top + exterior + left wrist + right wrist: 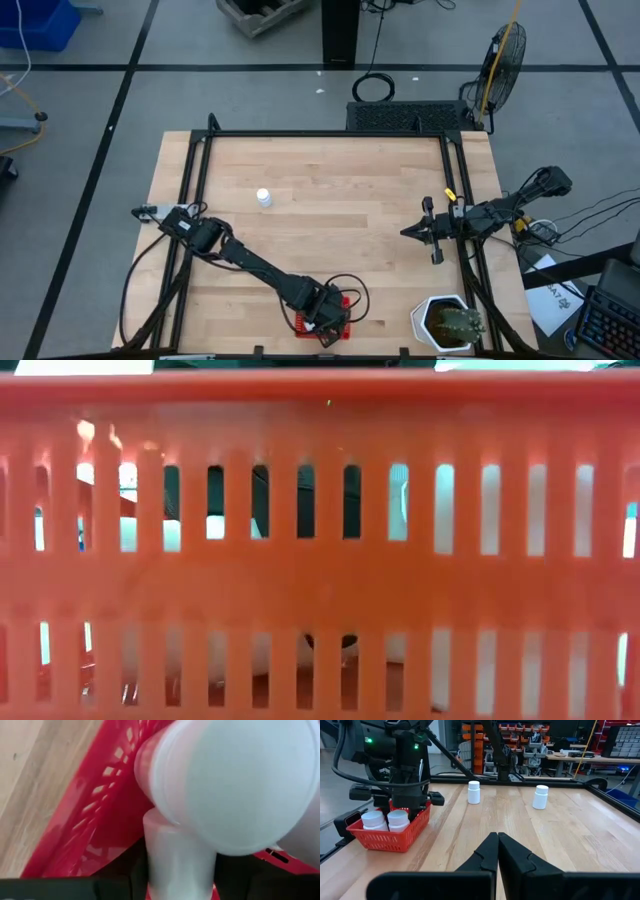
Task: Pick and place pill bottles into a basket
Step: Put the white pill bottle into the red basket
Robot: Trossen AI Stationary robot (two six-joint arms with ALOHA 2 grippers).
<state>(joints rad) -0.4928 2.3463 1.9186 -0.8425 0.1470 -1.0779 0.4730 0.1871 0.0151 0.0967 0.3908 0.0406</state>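
Red mesh-walled plastic basket (325, 322) sits under the left gripper (327, 310) overhead; left wrist shows its fingers pinching a small white capped pill bottle (235, 785) down among those inside, so lift next; right gripper (498, 851) idles, pressed together.

We see the basket (322, 318) at the high view's bottom centre, the potted plant (446, 323) right of it, one pill bottle (264, 198) upper left.

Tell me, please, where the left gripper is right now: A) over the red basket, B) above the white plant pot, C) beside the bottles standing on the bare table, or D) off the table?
A: the left gripper hangs right over the basket, away from the plant pot.
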